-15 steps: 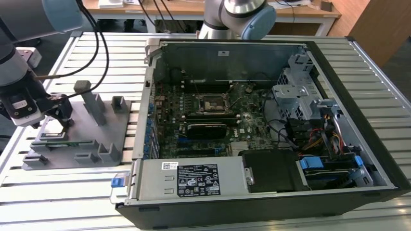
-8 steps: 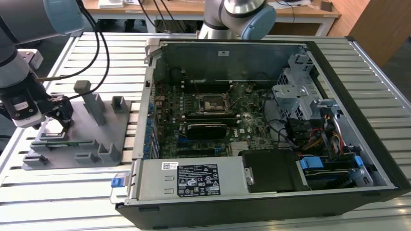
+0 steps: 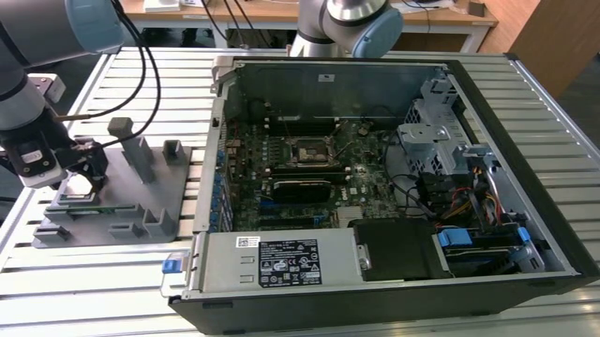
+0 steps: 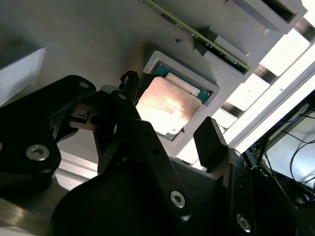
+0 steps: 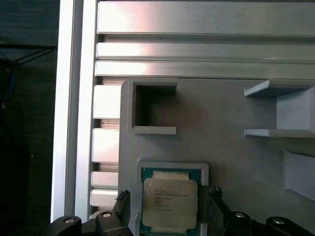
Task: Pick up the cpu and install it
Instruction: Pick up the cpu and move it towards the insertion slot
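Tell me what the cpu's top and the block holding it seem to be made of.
The cpu: its top looks like metal, silvery with a soft sheen under dark print; a green board edge rims it. The fixture: probably matte grey plastic, uniform and dull, without glints.

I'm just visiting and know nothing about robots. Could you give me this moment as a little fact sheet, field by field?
Cpu: cpu lies flat in a recess of the grey fixture, metal top up
End effector: end effector open over the cpu, one finger on each side, apart from it
Fixture place: exterior view's left, beside the computer case
Case: lid off, motherboard socket near its middle
Progress: cpu not yet picked up
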